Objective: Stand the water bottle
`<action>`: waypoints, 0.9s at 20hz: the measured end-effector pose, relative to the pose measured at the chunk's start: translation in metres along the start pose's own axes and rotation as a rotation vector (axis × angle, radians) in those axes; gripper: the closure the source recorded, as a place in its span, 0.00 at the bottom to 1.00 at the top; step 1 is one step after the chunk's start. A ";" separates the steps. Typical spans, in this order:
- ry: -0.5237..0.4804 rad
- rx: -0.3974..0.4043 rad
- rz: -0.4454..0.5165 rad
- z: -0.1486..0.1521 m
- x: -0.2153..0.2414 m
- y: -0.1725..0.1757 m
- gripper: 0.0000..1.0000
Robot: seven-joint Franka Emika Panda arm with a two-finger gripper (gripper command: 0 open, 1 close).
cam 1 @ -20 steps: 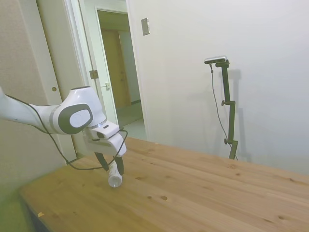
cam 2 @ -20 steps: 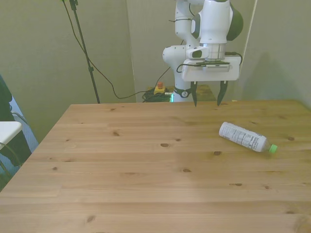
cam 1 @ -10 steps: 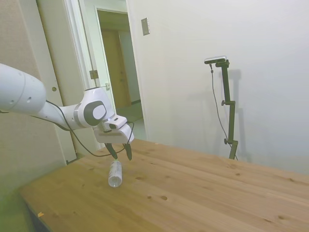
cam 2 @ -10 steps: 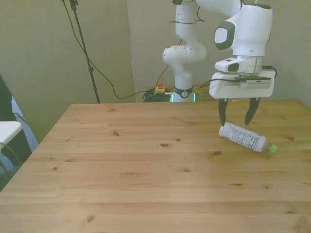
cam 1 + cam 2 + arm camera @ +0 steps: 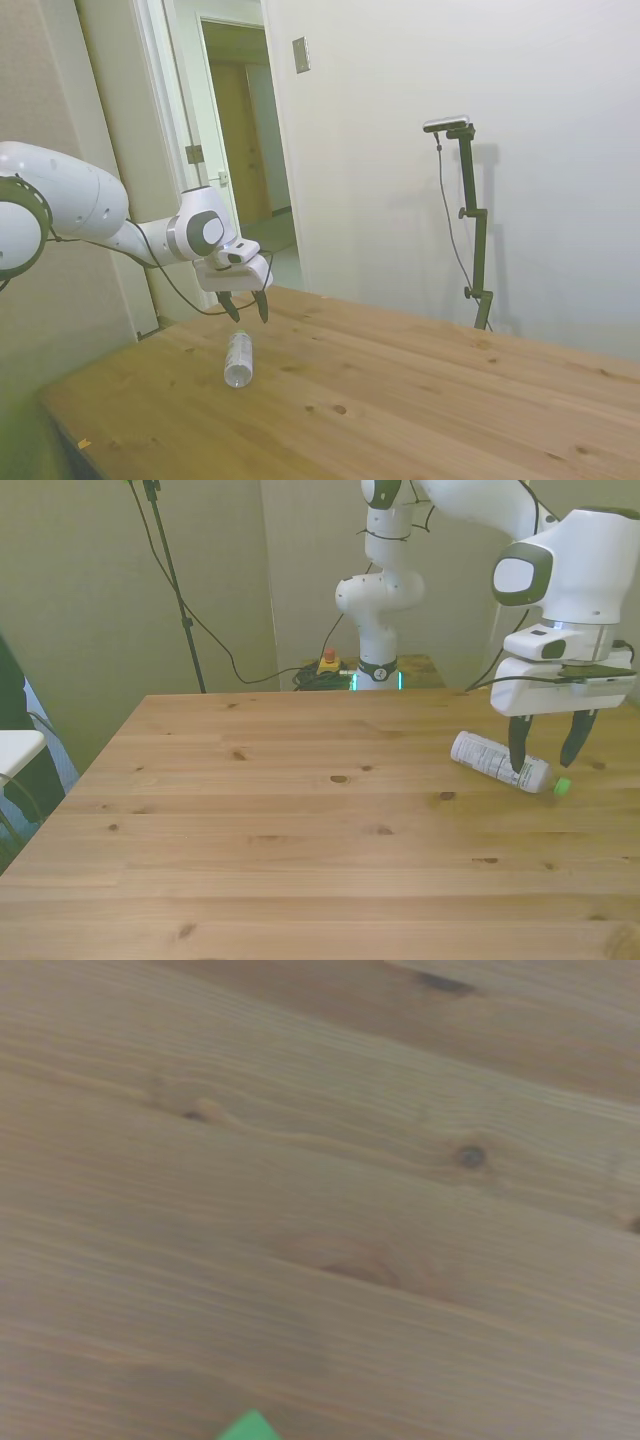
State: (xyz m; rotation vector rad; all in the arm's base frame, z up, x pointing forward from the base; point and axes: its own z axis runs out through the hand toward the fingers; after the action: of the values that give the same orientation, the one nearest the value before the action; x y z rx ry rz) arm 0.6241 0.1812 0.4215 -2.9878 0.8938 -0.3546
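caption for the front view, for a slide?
Open pincer hovers over the cap end of the water bottle lying on its side on the wooden table.

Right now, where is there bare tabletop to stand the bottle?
The wooden table is bare across the front view's left and middle, and along its near edge. The only crowded spot is at the front view's right, where the open gripper hovers over the lying water bottle.

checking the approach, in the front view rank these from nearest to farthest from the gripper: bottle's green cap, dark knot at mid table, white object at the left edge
1. Green cap of the lying water bottle, just beside the open gripper, at the front view's right.
2. Dark knot, mid table.
3. White object, off the table, far left.
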 end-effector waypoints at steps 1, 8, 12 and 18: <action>-0.001 -0.004 -0.005 0.001 -0.002 -0.004 0.00; -0.018 -0.024 -0.029 0.019 -0.007 -0.023 0.00; -0.034 -0.033 -0.064 0.030 -0.026 -0.036 0.00; -0.050 -0.053 -0.081 0.044 -0.032 -0.034 0.00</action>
State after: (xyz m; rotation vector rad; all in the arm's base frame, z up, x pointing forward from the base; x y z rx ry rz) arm 0.6259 0.2243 0.3741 -3.0729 0.7919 -0.2593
